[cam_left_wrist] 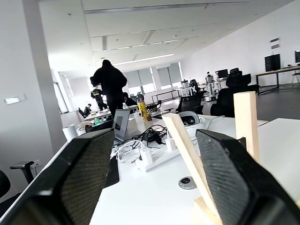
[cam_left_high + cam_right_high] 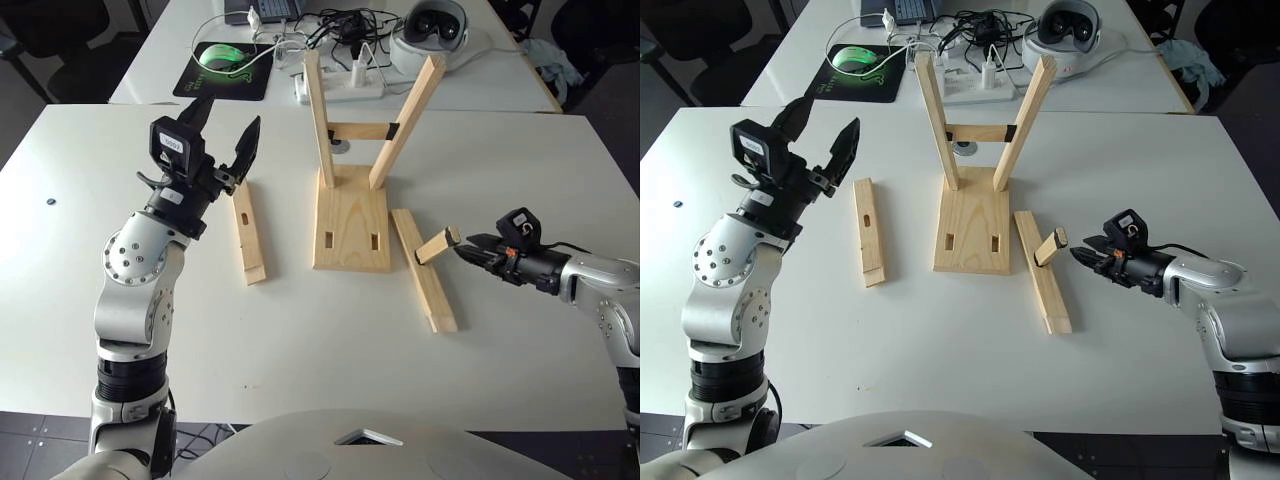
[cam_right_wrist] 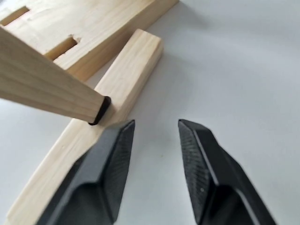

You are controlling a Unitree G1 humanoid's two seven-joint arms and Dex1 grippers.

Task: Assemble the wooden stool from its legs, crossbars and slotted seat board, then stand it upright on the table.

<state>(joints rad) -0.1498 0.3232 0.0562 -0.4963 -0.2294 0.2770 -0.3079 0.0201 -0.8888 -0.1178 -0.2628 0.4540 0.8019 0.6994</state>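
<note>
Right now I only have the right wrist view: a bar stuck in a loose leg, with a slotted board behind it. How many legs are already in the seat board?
Observer: Two. The upright legs stand at the far end of the seat board, joined by a crossbar.
Operator: Any other loose leg?
Observer: Yes. A second loose leg lies flat on the table to the board's left, with nothing in its slot.
Operator: Is the left gripper busy?
Observer: No. The left gripper is open and empty, held up in the air near that leg's far end.
</note>
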